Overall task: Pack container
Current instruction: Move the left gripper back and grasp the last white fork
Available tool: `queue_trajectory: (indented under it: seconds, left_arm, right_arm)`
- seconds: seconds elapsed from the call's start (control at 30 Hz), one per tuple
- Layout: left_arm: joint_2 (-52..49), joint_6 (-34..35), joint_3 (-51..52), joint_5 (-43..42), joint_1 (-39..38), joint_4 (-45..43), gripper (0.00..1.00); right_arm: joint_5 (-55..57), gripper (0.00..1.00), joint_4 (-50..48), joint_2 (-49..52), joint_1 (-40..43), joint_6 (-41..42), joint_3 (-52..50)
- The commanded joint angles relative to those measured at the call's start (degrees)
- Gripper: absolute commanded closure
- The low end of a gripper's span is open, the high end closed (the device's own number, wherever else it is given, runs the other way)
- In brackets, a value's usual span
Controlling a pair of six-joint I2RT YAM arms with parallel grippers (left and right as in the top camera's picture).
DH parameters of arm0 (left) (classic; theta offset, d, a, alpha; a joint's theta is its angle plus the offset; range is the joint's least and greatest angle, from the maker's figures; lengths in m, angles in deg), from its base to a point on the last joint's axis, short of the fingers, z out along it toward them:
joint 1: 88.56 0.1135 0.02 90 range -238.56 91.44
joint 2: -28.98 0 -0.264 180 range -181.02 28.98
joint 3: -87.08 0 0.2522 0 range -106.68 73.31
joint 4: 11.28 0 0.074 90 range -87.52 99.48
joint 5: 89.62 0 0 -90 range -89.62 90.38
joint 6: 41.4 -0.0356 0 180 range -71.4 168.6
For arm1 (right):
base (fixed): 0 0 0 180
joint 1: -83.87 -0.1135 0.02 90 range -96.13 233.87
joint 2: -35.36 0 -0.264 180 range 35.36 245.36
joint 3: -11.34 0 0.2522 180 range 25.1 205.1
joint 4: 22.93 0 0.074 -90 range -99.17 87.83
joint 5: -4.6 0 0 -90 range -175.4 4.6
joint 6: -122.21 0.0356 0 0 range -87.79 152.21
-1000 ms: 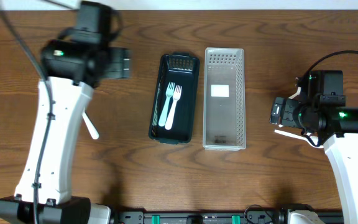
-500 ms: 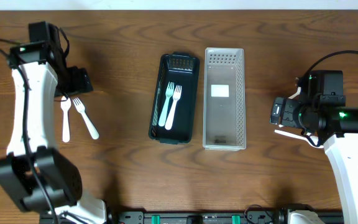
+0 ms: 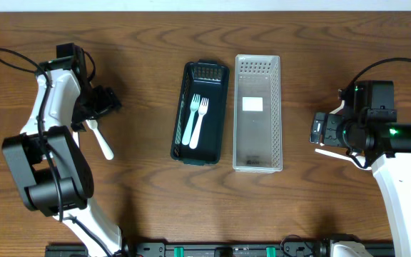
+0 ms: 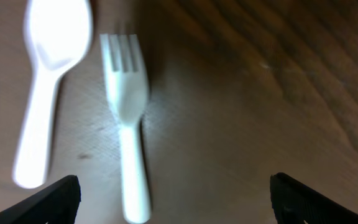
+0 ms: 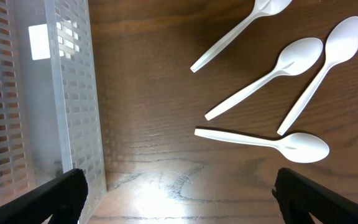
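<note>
A black tray at the table's middle holds two white forks. A clear perforated basket stands right of it with only a white label inside. My left gripper is open and empty over a loose white fork at the left. In the left wrist view that fork and a white spoon lie just ahead of the open jaws. My right gripper is open and empty; its view shows several white spoons ahead of the jaws.
The basket's wall is at the left of the right wrist view. A spoon tip pokes out under the right arm in the overhead view. The left arm hides most of the spoon beside the fork.
The left arm came down from high above the left side of the table and settled over the loose fork and spoon. The right arm has not moved.
</note>
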Motion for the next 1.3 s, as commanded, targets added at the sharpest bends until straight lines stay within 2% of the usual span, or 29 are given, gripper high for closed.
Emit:
queue_trajectory:
  seconds: [0.0,0.23,1.27]
  left_arm:
    - [-2.23,1.57,0.2,-2.89,0.09,-0.68,0.09]
    - [-5.14,0.94,0.2,-2.82,0.11,-1.18,0.09]
    - [-5.25,-0.79,4.87,-2.62,2.86,-6.25,0.1]
  right_arm:
    - [0.0,0.01,0.13,-0.07,-0.39,-1.33,1.05]
    - [0.0,0.01,0.15,-0.07,-0.39,-1.33,1.05]
    - [0.02,0.01,1.16,-0.07,-0.39,-1.92,1.05]
